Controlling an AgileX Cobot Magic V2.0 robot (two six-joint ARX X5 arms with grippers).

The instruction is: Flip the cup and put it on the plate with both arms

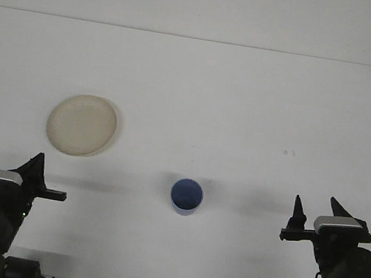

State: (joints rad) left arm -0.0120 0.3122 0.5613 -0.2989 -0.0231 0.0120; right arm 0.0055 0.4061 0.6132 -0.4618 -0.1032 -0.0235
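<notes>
Both arms were cut off by the lower frame edge — only their upper parts showed. The left claw (34, 172) sat at the lower left; just one dark finger was clear, so whether it was parted or closed could not be told. The right claw (317, 209) at the lower right stood spread, two prongs apart, gripping nothing. The blue cup (186, 196) stood upright, mouth up, on the white worktop (245, 106) between the claws, well apart from both. The cream plate (81, 125) lay up and left of the cup — bare.
</notes>
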